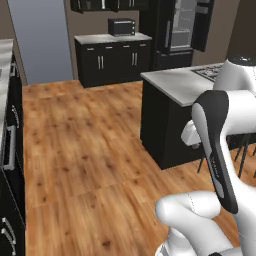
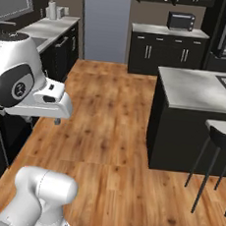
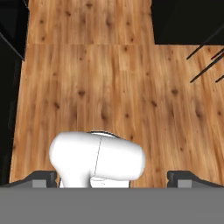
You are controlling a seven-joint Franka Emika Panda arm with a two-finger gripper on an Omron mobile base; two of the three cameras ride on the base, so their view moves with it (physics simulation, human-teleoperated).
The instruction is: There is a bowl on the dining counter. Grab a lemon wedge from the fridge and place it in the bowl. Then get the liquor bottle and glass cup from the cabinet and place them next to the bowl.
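While the gripper (image 3: 112, 178) hangs open and empty over the wooden floor (image 3: 109, 87), 1 stool (image 2: 219, 146) stands at 1 marble island (image 2: 196, 89) with a stove. Beyond, 1 microwave (image 2: 181, 21) sits on 1 counter, and 1 black fridge (image 1: 181, 30) stands open at the back wall.

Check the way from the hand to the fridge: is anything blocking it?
The fridge stands open at the far end. The marble island with stove burners sits between it and the arm on the right. The wooden floor left of the island looks passable. The hand is open, holding nothing.
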